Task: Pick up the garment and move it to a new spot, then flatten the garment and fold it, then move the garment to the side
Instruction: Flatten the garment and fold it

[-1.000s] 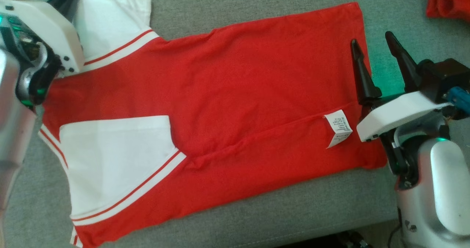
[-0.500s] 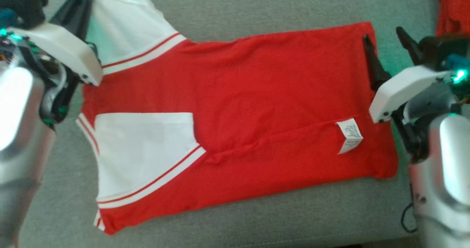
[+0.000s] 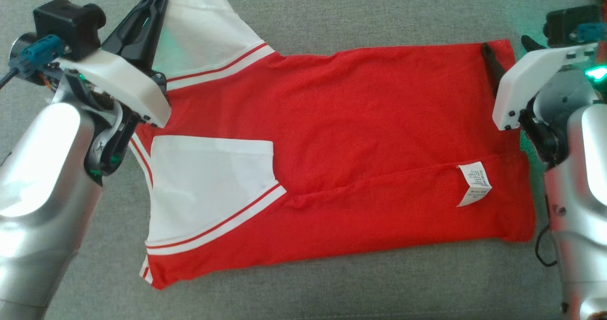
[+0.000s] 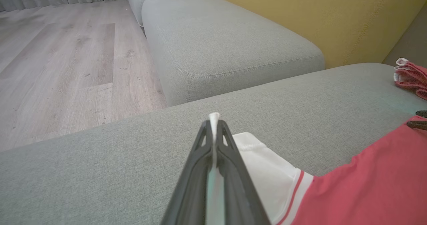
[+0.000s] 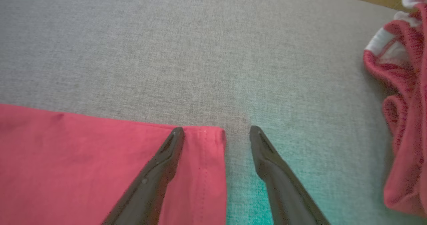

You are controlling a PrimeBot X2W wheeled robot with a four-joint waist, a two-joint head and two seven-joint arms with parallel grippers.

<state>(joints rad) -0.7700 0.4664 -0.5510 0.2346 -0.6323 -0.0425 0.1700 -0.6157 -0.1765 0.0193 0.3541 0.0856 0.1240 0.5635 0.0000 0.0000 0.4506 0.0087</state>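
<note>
Right gripper has crept to the far hem corner of the garment; the left has risen, and the camera has shifted too. Its jaws stand apart, one finger over red cloth, one over bare sofa. Left gripper has jaws clamped on the white sleeve edge. Garment lies flat on the grey woven sofa, long axis running arm to arm. Thin soft knit, striped trim.
</note>
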